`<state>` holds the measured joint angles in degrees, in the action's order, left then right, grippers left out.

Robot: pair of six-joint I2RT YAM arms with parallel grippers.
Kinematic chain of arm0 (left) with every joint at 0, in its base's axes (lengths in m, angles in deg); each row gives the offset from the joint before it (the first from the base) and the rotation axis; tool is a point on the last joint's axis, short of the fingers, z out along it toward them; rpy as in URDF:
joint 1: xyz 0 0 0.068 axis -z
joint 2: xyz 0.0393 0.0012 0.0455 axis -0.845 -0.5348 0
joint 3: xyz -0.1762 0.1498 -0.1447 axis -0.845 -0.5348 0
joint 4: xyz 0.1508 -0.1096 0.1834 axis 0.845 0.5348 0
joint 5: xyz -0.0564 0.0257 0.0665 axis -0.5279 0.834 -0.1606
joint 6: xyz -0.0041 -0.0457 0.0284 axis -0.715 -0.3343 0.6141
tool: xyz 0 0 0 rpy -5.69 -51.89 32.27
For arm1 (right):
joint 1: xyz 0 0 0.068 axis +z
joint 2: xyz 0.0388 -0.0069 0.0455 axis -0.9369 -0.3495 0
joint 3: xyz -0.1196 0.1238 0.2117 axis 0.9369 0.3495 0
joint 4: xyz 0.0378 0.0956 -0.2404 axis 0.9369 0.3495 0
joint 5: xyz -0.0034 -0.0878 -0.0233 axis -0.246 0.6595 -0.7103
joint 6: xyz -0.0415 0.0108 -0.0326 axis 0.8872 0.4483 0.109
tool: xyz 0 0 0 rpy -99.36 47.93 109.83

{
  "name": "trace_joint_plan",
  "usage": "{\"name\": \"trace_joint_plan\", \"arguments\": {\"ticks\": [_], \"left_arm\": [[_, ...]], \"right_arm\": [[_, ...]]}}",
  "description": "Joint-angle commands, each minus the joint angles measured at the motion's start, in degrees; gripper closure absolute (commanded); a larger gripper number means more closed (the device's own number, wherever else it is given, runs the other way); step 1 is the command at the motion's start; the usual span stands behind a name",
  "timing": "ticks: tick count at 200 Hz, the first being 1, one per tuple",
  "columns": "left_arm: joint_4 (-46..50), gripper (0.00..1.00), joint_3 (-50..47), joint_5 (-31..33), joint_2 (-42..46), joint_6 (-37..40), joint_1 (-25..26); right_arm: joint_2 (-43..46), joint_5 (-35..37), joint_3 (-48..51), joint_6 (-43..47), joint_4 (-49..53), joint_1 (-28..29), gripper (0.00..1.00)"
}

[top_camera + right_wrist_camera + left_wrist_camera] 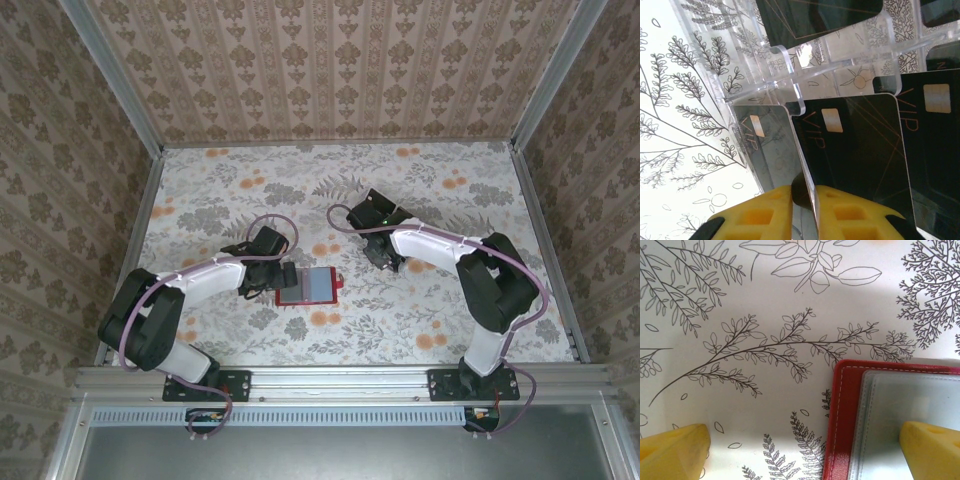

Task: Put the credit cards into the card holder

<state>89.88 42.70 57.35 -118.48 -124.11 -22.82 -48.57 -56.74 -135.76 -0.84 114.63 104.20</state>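
Nearest me, the two arms reached out from their bases over the flowered table [200,190]. Just beyond the left arm's gripper the card holder [307,285] lay opened flat, its red cover [840,440] up against the cloth and a clear plastic sleeve [910,400] facing upward. The left gripper [805,452] hung above the holder's left edge with its yellow fingers [675,450] spread as wide as they would go; one fingertip was over bare cloth, the other over the sleeve, and nothing was between them. Whether that fingertip pressed on the sleeve I could not tell. Further back and to the right, the right gripper [805,210] had its fingers drawn close together, pinching the near edge of a black VIP card [855,145] that stood in a slot of a clear acrylic stand [785,65]. The other credit cards [935,165] stood in the slots beside and behind it, well apart from the holder.
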Motion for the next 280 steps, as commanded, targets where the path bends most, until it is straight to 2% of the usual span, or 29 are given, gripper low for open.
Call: {"name": "trace_joint_plan", "arguments": {"ticks": [1,61,134,218,257,280], "left_arm": [[0.06,0.0,-0.68,-0.3,-0.52,-0.8,0.22],[0.05,0.0,-0.68,-0.49,-0.46,-0.78,0.22],[0.53,0.0,-0.46,-1.24,0.41,-0.8,0.22],[2.12,0.0,1.15,-0.94,1.4,0.21,-0.04],[3.8,0.0,1.93,0.04,3.61,1.73,-1.09],[4.85,0.0,2.36,0.55,4.72,3.14,-1.36]], "right_arm": [[1.51,-2.08,0.25,-0.58,1.75,0.14,0.83],[1.23,-2.71,-0.15,-0.03,2.31,0.08,0.88],[-0.18,-4.89,-3.09,2.58,4.69,-0.02,1.0],[2.68,-6.42,-5.77,2.34,6.22,-0.2,1.0],[7.64,-8.49,-6.96,0.17,6.65,-0.19,1.0],[11.56,-12.1,-7.4,-2.53,5.91,-0.1,1.0]]}}
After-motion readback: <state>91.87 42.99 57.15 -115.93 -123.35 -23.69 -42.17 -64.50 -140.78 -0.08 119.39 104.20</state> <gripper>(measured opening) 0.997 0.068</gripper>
